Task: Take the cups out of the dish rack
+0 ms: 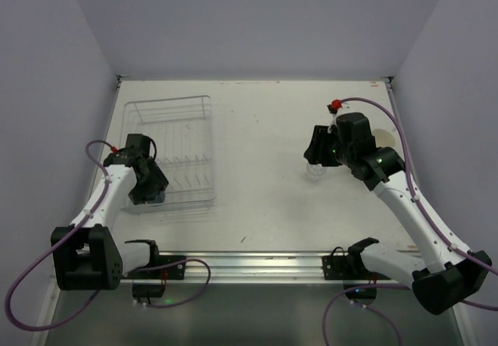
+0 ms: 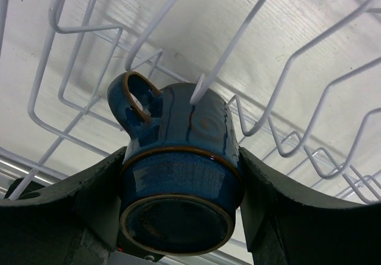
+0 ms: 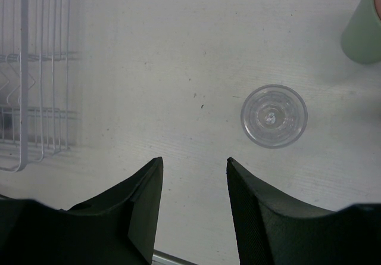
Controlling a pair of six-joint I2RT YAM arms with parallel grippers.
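Observation:
The white wire dish rack [image 1: 167, 140] lies at the left of the table. At its near left corner my left gripper [image 1: 149, 186] is shut on a dark blue glazed handled mug [image 2: 178, 122]. The mug is turned with its base towards the wrist camera, and both fingers [image 2: 104, 181] press on its sides among the rack's wires [image 2: 286, 86]. My right gripper [image 3: 193, 161] hangs open over the bare table at the right, with nothing between its fingers. A clear glass [image 3: 274, 115] stands on the table just beyond it. A mint-green cup [image 3: 363, 33] stands further off.
The rack's left and far sides [image 1: 128, 113] run close to the left and far walls. The arms' mounting rail [image 1: 257, 264] runs along the near table edge. In the top view the clear glass [image 1: 315, 172] sits just under the right gripper [image 1: 317, 153].

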